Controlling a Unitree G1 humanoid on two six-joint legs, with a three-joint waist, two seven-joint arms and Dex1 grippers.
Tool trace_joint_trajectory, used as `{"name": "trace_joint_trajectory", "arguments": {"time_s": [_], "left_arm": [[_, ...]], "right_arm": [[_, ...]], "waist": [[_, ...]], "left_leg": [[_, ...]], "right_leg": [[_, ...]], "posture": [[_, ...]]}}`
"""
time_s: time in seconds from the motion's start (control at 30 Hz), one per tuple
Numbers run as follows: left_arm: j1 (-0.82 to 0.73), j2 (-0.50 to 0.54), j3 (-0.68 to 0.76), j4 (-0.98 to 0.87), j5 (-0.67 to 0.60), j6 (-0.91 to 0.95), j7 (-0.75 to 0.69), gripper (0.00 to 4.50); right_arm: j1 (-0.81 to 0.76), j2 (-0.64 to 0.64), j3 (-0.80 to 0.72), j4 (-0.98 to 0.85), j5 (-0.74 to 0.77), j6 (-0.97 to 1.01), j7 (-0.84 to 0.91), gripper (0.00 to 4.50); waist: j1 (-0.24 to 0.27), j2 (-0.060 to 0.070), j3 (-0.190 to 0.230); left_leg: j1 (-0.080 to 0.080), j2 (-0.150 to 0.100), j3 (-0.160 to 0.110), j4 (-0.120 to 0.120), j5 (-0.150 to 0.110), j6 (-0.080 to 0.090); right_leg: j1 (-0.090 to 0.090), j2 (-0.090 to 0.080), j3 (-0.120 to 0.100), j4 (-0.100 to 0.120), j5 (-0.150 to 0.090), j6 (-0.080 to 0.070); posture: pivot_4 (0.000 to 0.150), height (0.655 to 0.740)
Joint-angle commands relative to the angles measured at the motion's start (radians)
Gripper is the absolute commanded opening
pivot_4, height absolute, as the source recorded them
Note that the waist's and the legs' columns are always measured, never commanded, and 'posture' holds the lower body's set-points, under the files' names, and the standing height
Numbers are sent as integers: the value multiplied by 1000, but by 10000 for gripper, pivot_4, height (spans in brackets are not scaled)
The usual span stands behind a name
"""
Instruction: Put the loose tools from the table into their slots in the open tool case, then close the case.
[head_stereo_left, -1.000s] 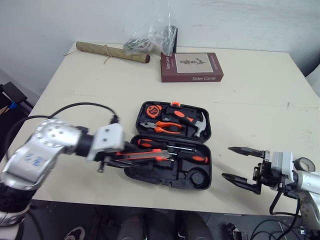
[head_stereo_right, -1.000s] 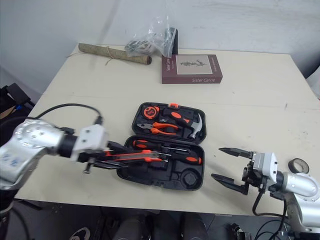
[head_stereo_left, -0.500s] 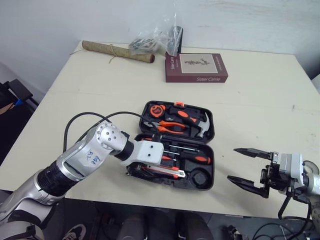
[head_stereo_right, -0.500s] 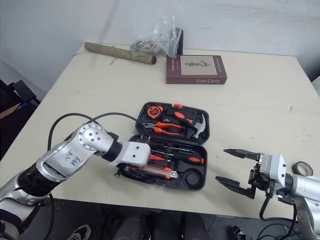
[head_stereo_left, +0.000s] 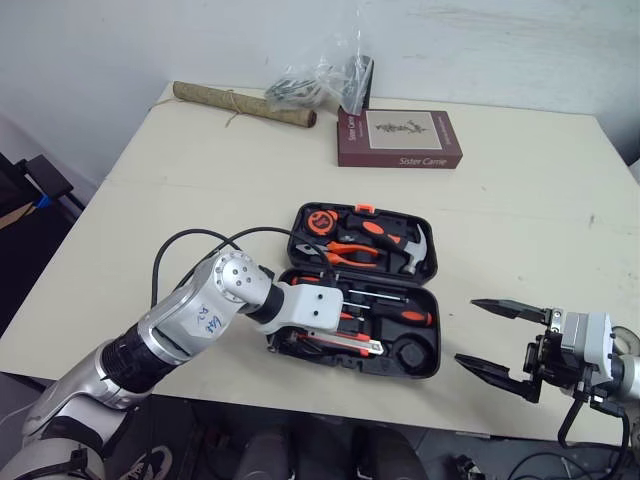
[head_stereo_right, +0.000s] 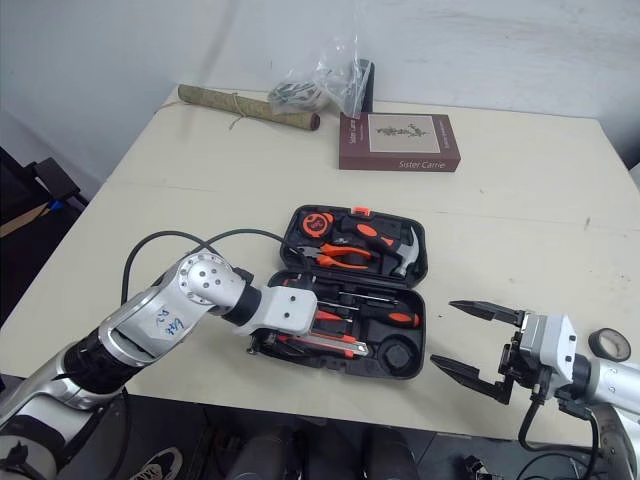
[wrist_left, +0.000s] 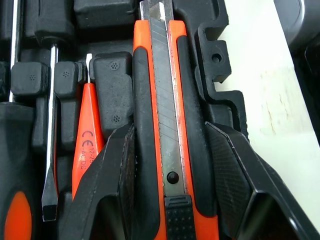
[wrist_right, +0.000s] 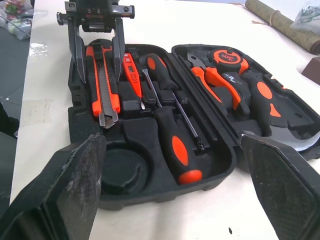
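Now the left gripper (wrist_left: 170, 136) is narrowly closed around the orange-and-black utility knife (wrist_left: 162, 95), one finger pressing on each side of its body. The knife lies in the long recess along the near edge of the open black plastic tool case (wrist_right: 150, 135), just beside a thin orange tester screwdriver (wrist_left: 86, 130). The far half of the case holds the orange-handled pliers (head_stereo_right: 340, 260) and the steel hammer (head_stereo_right: 405, 258). The round recess (wrist_right: 120, 172) in the near half is empty. The right gripper (head_stereo_right: 446, 333) hovers to the right of the case, fingers spread wide and holding nothing. A small black tape roll (head_stereo_right: 610, 345) lies near its wrist.
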Motion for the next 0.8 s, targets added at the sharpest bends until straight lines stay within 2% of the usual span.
{"name": "trace_joint_trajectory", "arguments": {"time_s": [0.03, 0.17, 0.23, 0.27, 0.3, 0.37, 0.53, 0.6, 0.67, 0.73, 0.8], "left_arm": [[4, -11, 4, 8, 21, -7, 21, 14587], [17, -35, 7, 20, 14, 3, 35, 14587], [28, -60, 30, 23, 8, -15, 62, 24714], [34, -73, 44, 25, 2, -26, 75, 27634], [42, -93, 84, 22, -29, -49, 83, 32991], [64, -124, 162, 19, -91, -102, 87, 40364], [193, -139, 371, 21, -287, -245, 22, 40364], [246, -150, 429, 49, -330, -296, 23, 40364], [295, -158, 465, 90, -354, -349, 14, 35100], [329, -143, 449, 133, -320, -444, -18, 28182], [343, -144, 423, 166, -287, -508, -23, 17795]], "right_arm": [[11, 4, -30, -39, 19, 0, -8, 45000], [11, 5, -19, -39, 14, -1, -14, 45000], [10, 7, -14, -38, 13, -2, -15, 45000], [10, 7, -12, -38, 12, -2, -15, 45000], [11, 8, -12, -38, 12, -2, -16, 45000], [14, 9, -12, -35, 13, -4, -15, 45000], [25, 11, -20, -25, 12, -10, -7, 45000], [28, 14, -20, -23, 12, -12, -9, 45000], [32, 20, -17, -20, 8, -15, -9, 45000], [35, 28, -12, -16, 4, -17, -10, 45000], [37, 34, -9, -13, 0, -18, -12, 45000]], "waist": [[0, 0, 0], [1, 0, 0], [1, 0, 0], [1, 0, 0], [0, 0, 0], [-3, 0, 0], [-10, 2, -1], [-11, 2, -1], [-9, 3, -1], [-4, 3, -1], [-2, 3, -1]], "left_leg": [[0, 0, 0, 0, 0, 0], [1, 0, 0, 0, 0, 0], [1, 0, -1, 1, 0, 1], [1, 0, -1, 0, 0, 1], [1, 0, -1, 1, -1, 1], [1, 0, -1, 0, -1, 1], [1, 1, -1, 0, -1, 1], [2, 1, 0, 0, -1, 0], [2, 1, -1, 0, -1, 0], [2, 1, -1, 1, -1, 0], [2, 0, -1, 1, -2, 0]], "right_leg": [[0, 0, 0, 0, 0, 0], [1, -1, 0, -1, 0, 0], [1, -1, 0, -1, 0, 0], [2, -1, 0, -1, 0, 0], [2, -1, 0, -1, 0, 0], [1, -1, 0, -1, 0, 0], [1, -1, -2, -1, 0, 0], [1, -1, -2, -1, 0, 0], [1, -1, -2, -2, 0, 0], [1, -1, -2, -2, 0, 0], [1, -2, -2, -3, 0, 0]], "posture": [[1500, 7400], [1500, 7400], [1500, 7400], [1500, 7400], [1500, 7400], [1500, 7400], [1500, 7400], [1500, 7400], [1500, 7400], [1500, 7400], [1500, 7400]]}}
